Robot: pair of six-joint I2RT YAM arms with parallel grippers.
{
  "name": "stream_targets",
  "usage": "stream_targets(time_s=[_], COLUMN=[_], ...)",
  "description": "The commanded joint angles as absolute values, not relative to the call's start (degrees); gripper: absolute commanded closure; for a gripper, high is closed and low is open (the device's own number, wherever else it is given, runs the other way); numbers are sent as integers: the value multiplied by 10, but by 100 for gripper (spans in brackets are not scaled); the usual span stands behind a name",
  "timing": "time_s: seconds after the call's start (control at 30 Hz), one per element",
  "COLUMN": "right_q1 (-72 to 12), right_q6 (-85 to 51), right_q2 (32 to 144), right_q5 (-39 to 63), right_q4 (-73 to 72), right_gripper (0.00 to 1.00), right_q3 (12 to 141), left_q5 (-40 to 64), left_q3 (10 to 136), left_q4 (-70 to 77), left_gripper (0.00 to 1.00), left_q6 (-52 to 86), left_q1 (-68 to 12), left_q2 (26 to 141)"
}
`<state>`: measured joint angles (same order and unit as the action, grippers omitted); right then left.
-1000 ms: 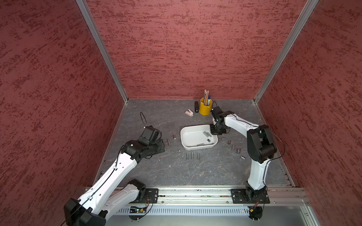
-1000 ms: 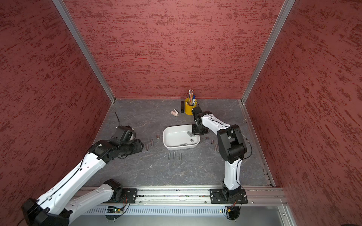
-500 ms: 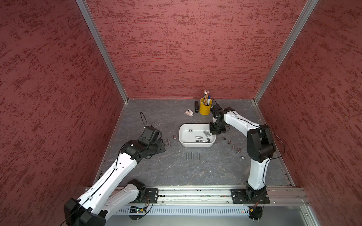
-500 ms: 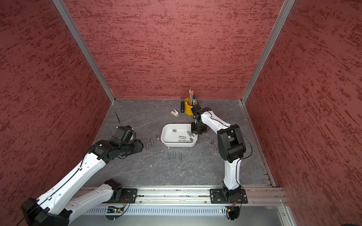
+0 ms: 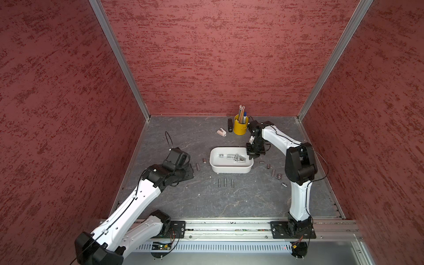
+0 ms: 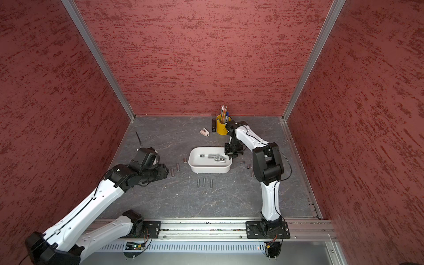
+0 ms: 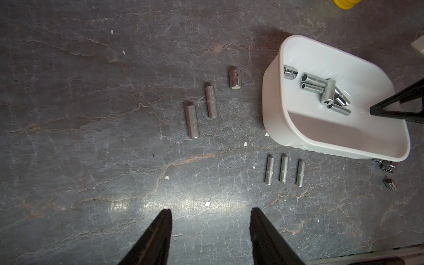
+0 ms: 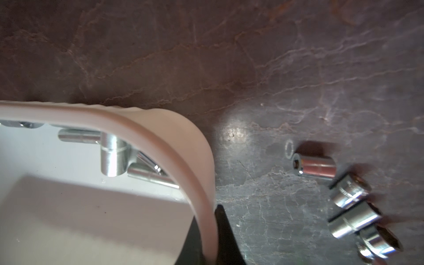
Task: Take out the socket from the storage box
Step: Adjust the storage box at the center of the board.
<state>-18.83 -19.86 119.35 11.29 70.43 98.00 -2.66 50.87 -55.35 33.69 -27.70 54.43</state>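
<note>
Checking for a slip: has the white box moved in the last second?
Yes. The box looked tipped before; now it lies level, its near edge slightly farther from the three sockets in front.

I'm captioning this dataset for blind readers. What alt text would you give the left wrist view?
A white storage box holding a pile of metal sockets sits on a dark grey table, its rim pinched by the right gripper. Beside it loose sockets lie in rows, and the left gripper stands open nearby.

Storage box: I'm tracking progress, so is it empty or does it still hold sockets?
Not empty. Several sockets lie clustered inside the storage box, plain in the left wrist view.
</note>
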Motion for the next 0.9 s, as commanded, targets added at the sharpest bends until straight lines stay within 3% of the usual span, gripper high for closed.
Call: stream_targets(time_s=[0.0,0.6,0.87], right_q1=[-185,-178,-178], right_q6=[-184,-182,-196], right_q2=[1195,1202,1203], right_q5=[133,134,119], right_q4=[733,703,665], right_gripper=[100,100,93], right_q3=[1002,1001,1005], left_q5=[-30,-34,-41], left_q3=[508,507,507], left_q4=[-554,-554,-555], left_gripper=[43,43,43], left_q6=[337,339,340], left_q1=[-280,-284,-284], left_q2=[546,552,555])
